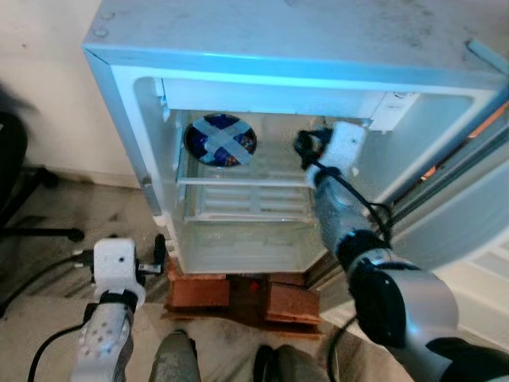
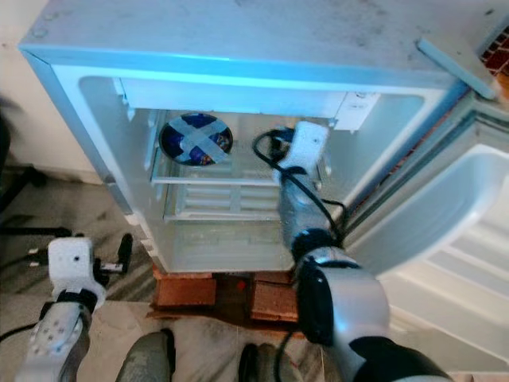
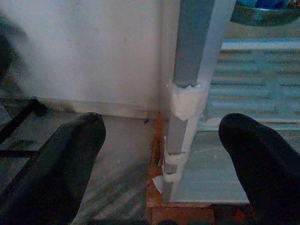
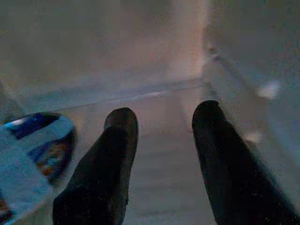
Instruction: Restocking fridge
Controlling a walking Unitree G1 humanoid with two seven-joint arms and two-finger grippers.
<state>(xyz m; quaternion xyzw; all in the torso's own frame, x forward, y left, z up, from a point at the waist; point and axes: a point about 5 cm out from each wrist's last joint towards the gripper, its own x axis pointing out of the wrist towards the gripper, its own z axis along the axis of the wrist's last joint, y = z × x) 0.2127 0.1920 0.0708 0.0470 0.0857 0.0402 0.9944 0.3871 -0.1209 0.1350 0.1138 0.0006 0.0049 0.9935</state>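
At the bottom centre of the left eye view, nearest the camera, the robot's two dark feet [image 1: 227, 362] stand on the floor [image 1: 48, 318] just short of the red bricks [image 1: 242, 296] that carry the small white fridge [image 1: 262, 48]. The left arm rises from the lower left of the frame, and the left hand [image 1: 147, 259] hovers low beside the fridge's left front corner; in the left wrist view its fingers [image 3: 51, 168] are spread wide with nothing between them, framing the taped edge of the fridge's side wall [image 3: 187, 98]. The right arm comes up from the lower right and reaches into the open fridge, the right hand [image 4: 161, 122] inside the upper compartment, right of centre in the frame. Its fingers [image 4: 110, 159] stand moderately apart and empty over the upper shelf [image 4: 164, 154]. The task's thing, a dark blue bowl [image 1: 220, 139] with pale tape crossed over its top (an X shape), sits on that shelf at its left, apart from the right hand. The fridge door [image 2: 453, 231] hangs open at the right of the right eye view. A dark chair's wheeled base stands on the floor at far left.
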